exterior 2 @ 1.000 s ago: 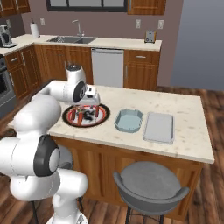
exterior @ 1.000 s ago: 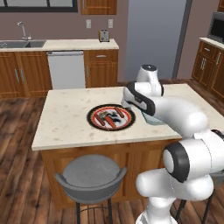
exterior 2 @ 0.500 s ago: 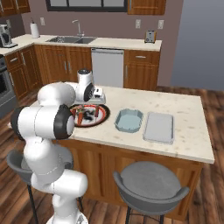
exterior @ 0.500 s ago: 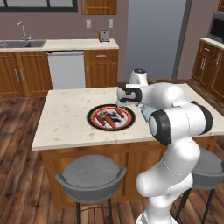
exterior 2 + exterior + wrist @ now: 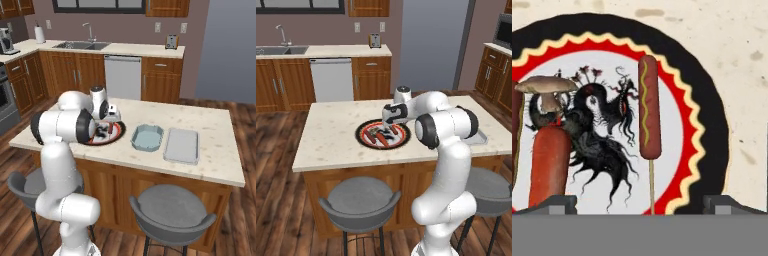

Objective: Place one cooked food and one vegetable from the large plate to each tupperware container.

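The large plate (image 5: 712,115), with a black rim, a red ring and a white centre with dark markings, lies on the island (image 5: 331,140). On it are a corn dog on a stick (image 5: 649,107), a mushroom (image 5: 547,90) and a long red-orange piece (image 5: 549,165). My gripper (image 5: 641,205) hangs open just above the plate (image 5: 362,131), fingers either side of the corn dog's stick and holding nothing. It shows as the gripper (image 5: 388,127) and gripper (image 5: 102,131) in the base views. Two tupperware containers (image 5: 147,137) (image 5: 182,145) stand side by side right of the plate (image 5: 120,131).
Grey stools (image 5: 358,200) (image 5: 172,212) stand at the island's near side. The back counter carries a sink (image 5: 82,45) and a toaster (image 5: 374,40). Bare island top (image 5: 210,120) lies beyond the containers. My own arm (image 5: 448,125) covers the island's right part in the left base view.
The hand has swung from above the plate's right side to over the plate and come down close to it. The jaws stayed open. The food and containers have not moved.
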Controlling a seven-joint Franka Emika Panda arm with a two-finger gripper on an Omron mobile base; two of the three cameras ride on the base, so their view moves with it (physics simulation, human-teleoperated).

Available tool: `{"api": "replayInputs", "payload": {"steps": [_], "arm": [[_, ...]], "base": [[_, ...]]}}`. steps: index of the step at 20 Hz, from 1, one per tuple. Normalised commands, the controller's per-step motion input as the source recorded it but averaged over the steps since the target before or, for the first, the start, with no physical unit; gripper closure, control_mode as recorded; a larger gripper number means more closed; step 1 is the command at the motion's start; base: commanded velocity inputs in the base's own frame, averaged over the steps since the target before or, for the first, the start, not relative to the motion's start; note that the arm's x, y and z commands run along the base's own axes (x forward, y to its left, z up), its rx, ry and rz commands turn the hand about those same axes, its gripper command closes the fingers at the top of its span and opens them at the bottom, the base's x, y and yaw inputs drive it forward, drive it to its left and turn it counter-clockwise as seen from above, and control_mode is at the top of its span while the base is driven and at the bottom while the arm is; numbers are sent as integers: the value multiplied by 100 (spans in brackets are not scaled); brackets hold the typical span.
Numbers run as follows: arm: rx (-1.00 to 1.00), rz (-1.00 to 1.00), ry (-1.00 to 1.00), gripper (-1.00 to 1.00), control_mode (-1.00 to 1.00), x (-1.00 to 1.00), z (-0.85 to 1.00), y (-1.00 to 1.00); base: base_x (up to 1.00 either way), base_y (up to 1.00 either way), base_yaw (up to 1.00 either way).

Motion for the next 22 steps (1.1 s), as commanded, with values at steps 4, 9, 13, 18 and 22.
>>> {"api": "replayInputs", "payload": {"steps": [4,9,13,18,22], "arm": [[0,0,0,-100,-100,51,-36,0],[0,0,0,-100,-100,46,-34,0],[0,0,0,-100,-100,31,-42,0],[0,0,0,-100,-100,21,-48,0],[0,0,0,100,-100,20,-53,0]], "base": [[0,0,0],[0,0,0],[0,0,0],[0,0,0],[0,0,0]]}}
